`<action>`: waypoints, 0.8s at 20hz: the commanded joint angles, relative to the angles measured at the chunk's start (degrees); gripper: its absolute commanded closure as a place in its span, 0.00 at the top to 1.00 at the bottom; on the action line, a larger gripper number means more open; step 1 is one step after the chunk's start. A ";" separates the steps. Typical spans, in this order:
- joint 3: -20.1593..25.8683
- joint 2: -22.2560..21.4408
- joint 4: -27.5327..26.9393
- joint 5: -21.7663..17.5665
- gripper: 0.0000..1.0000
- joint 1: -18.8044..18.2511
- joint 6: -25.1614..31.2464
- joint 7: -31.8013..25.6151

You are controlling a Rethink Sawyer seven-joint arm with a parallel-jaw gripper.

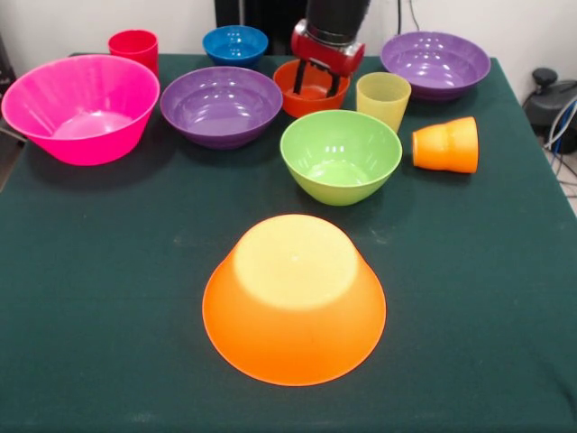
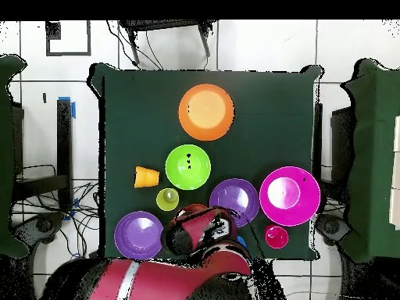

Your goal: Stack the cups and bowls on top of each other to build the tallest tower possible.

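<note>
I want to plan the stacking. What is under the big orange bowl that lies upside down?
Nothing can be seen there: the big orange bowl rests rim-down on the table, so its inside is covered.

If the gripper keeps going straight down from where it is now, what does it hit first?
Most likely the small orange-red bowl: the gripper points down with its fingers at that bowl's opening. Depth is unclear, so rim or inside is uncertain.

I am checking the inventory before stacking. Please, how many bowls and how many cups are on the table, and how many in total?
Bowls: 7 (pink, big orange, purple, second purple, green, blue, orange-red)
Cups: 3 (red, pale yellow, orange)
Total: 10
</note>
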 commanded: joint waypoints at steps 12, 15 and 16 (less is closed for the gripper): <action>20.76 -16.22 7.44 1.34 1.00 -14.87 20.31 -11.17; 22.95 -15.17 7.45 0.88 1.00 -15.97 19.02 -9.87; 23.13 -14.53 7.10 0.62 1.00 -15.75 18.36 -9.06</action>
